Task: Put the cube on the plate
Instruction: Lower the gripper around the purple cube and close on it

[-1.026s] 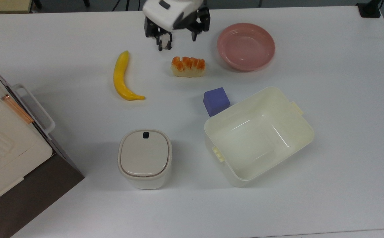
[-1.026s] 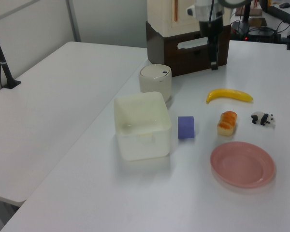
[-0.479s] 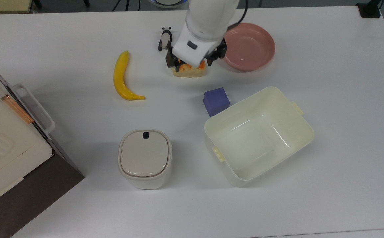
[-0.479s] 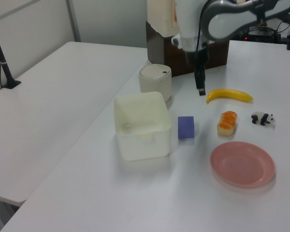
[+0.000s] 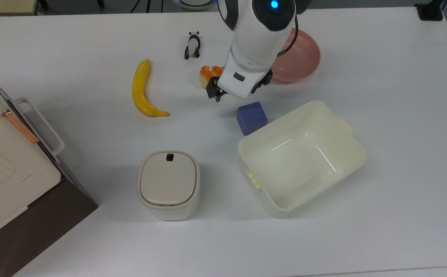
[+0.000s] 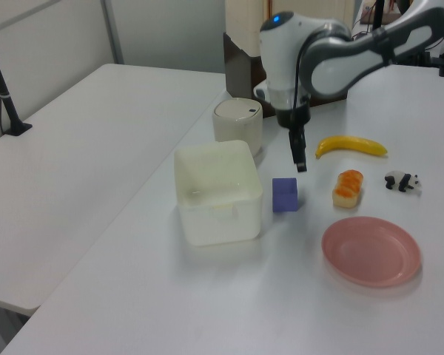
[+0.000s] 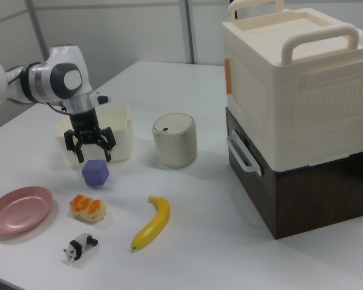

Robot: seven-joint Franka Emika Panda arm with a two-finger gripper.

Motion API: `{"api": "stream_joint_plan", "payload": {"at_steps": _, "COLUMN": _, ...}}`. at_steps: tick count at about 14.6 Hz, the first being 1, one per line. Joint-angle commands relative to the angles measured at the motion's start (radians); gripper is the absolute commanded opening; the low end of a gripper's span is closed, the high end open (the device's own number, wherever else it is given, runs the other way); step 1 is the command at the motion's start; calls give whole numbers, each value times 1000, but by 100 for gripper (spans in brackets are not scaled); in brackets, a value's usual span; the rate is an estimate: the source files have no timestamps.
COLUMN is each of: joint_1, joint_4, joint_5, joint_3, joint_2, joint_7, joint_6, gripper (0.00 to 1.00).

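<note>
Seen in the right view, left to right: pink plate (image 7: 19,209) on the white surface (image 7: 187,241), left of and nearer than the cube (image 7: 95,173); gripper (image 7: 89,152) poised just above the cube, fingers (image 7: 80,154) spread open and empty; cream tub (image 7: 122,132) close behind the cube.

On the white worktop (image 5: 381,215) there is one small purple-blue cube (image 5: 251,117), one round pink plate (image 5: 300,57), one cream rectangular tub (image 5: 301,158), one lidded cream canister (image 5: 168,184), one yellow banana (image 5: 142,89), one orange-topped bread piece (image 5: 209,73) and one panda figurine (image 5: 193,45).
</note>
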Motion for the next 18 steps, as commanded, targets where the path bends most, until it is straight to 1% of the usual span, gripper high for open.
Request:
{"api": "stream_joint_plan", "payload": {"at_steps": 1, "joint_1": 28, "joint_4": -55, "joint_5": 15, "joint_3": -10, "joint_2": 12, "joint_7": 0, "joint_6": 91, "gripper": 100}}
{"api": "stream_joint_plan", "payload": {"at_steps": 4, "joint_1": 37, "joint_4": -53, "joint_5": 28, "joint_3": -10, "joint_2": 25, "joint_7": 0, "joint_6": 107, "gripper": 100}}
{"api": "stream_joint_plan", "payload": {"at_steps": 6, "joint_1": 37, "joint_4": -47, "joint_5": 74, "joint_3": -10, "joint_2": 32, "joint_7": 0, "joint_6": 118, "gripper": 100}}
{"api": "stream_joint_plan", "payload": {"at_steps": 7, "joint_1": 40, "joint_4": -44, "joint_5": 85, "joint_3": -10, "joint_2": 43, "joint_7": 2, "joint_6": 119, "gripper": 100}}
{"api": "stream_joint_plan", "payload": {"at_steps": 10, "joint_1": 63, "joint_4": -42, "joint_5": 84, "joint_3": -12, "joint_2": 54, "joint_7": 3, "joint_6": 122, "gripper": 100}}
{"api": "stream_joint_plan", "payload": {"at_steps": 14, "joint_1": 65, "joint_4": -16, "joint_5": 76, "joint_3": -12, "joint_2": 86, "joint_7": 42, "joint_6": 122, "gripper": 100}}
{"api": "stream_joint_plan", "payload": {"at_steps": 16, "joint_1": 65, "joint_4": -7, "joint_5": 71, "joint_3": -12, "joint_2": 89, "joint_7": 45, "joint_6": 140, "gripper": 88}}
{"api": "stream_joint_plan", "payload": {"at_steps": 17, "joint_1": 65, "joint_4": -6, "joint_5": 71, "joint_3": -12, "joint_2": 89, "joint_7": 45, "joint_6": 151, "gripper": 85}}
{"api": "stream_joint_plan", "payload": {"at_steps": 18, "joint_1": 65, "joint_4": -6, "joint_5": 68, "joint_3": -12, "joint_2": 89, "joint_7": 45, "joint_6": 154, "gripper": 79}}
